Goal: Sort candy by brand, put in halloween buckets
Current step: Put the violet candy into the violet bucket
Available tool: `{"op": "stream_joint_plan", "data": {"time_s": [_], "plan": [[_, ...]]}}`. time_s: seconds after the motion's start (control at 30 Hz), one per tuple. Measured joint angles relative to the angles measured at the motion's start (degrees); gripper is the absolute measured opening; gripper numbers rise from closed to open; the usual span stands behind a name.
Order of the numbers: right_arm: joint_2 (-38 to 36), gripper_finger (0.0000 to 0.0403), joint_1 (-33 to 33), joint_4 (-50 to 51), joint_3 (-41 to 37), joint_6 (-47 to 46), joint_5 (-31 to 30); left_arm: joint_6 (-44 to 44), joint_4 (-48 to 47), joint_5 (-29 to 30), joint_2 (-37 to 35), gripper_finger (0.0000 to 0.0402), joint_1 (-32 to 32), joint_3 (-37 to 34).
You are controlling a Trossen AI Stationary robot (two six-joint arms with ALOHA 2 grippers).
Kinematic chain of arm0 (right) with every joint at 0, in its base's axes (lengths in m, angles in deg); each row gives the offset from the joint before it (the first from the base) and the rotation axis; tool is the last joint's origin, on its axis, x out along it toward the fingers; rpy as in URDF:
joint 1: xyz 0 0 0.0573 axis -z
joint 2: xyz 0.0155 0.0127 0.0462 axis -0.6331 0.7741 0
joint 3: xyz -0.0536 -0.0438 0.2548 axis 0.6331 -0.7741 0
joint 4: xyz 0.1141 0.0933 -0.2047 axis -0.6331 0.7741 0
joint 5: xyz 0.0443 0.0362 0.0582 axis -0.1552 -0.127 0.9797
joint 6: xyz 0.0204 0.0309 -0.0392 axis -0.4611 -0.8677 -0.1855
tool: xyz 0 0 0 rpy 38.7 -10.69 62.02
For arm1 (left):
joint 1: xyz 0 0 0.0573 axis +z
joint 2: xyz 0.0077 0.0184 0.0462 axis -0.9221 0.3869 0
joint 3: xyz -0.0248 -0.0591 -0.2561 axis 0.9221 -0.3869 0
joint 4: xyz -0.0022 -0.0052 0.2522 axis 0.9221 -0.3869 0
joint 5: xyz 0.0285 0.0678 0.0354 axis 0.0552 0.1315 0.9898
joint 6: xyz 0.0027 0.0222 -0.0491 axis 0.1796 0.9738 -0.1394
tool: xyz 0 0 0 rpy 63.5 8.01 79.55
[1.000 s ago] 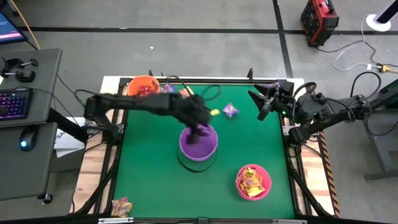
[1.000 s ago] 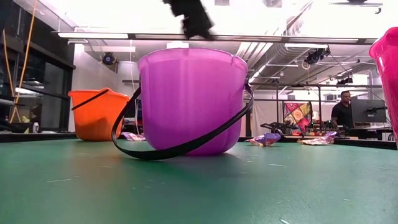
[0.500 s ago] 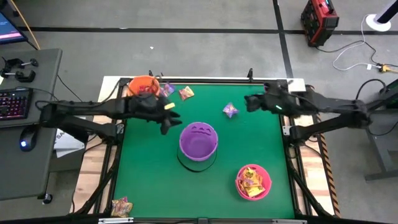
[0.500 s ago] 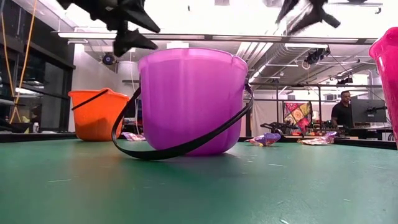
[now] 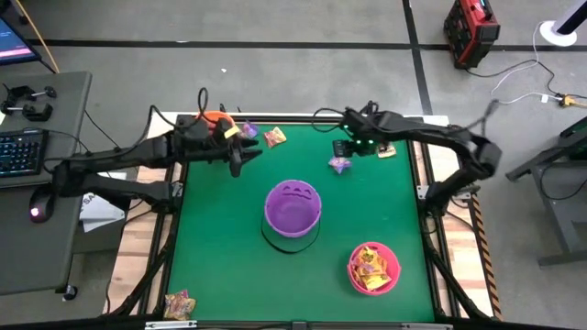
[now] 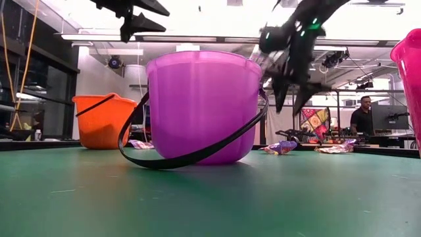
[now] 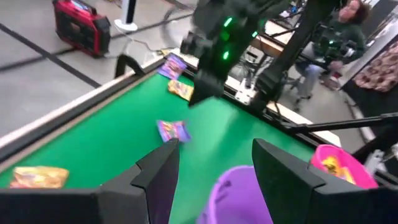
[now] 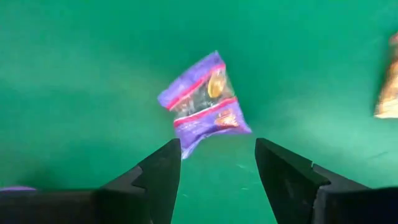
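Note:
A purple candy packet (image 8: 204, 102) lies flat on the green mat (image 5: 339, 163). My right gripper (image 8: 217, 168) hovers just above it, open, fingers pointing down (image 6: 296, 92). My left gripper (image 5: 237, 151) is open and empty, held high (image 6: 141, 16) beside the orange bucket (image 5: 211, 120). The purple bucket (image 5: 293, 206) stands mid-table with its black handle lying on the mat. The pink bucket (image 5: 373, 268) stands near the right front and holds yellow and orange packets. More packets (image 5: 274, 137) (image 5: 249, 130) lie by the far edge.
Another packet (image 5: 385, 149) lies near the far right corner, close to my right arm. One packet (image 5: 179, 302) sits on the mat at the near left corner. The mat between the purple bucket and the left edge is bare. A person sits in the room beyond (image 6: 360, 115).
My left gripper has pulled away from above the purple bucket toward the far left, ending beside the orange bucket. My right arm has swung in from the table's right edge toward the purple packet and tipped its fingers downward over it.

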Motion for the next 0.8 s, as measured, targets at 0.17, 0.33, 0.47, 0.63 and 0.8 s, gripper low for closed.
{"op": "stream_joint_plan", "data": {"time_s": [0.17, 0.33, 0.47, 0.63, 0.8], "plan": [[8.35, 0.0201, 0.49, -3.33, 0.0, -1.09, 6.2, 4.69, -0.11, -0.04, 0.04, 0.019, 2.71, 0.59], [14.52, 0.0201, 0.33, -6.77, 0.0, -2.47, 8.29, 8.47, -0.14, -1.11, 0.07, 0.019, 5.8, 0.66], [18.13, 0.0193, 0.17, -6.43, 0.04, -1.77, 5.46, 10.66, -0.14, -1.33, 0.04, 0.019, 8.05, 0.66], [18.55, 0.0087, -1.34, -5.81, 0.16, 2.26, 2.63, 10.64, -0.08, -1.33, 0.04, 0.019, 10.42, 0.66], [11.11, 0.0018, -3.42, -6.74, -0.14, 7.13, 0.15, 8.84, 4.69, -1.33, 0.04, 0.019, 12.73, 0.66]]}}
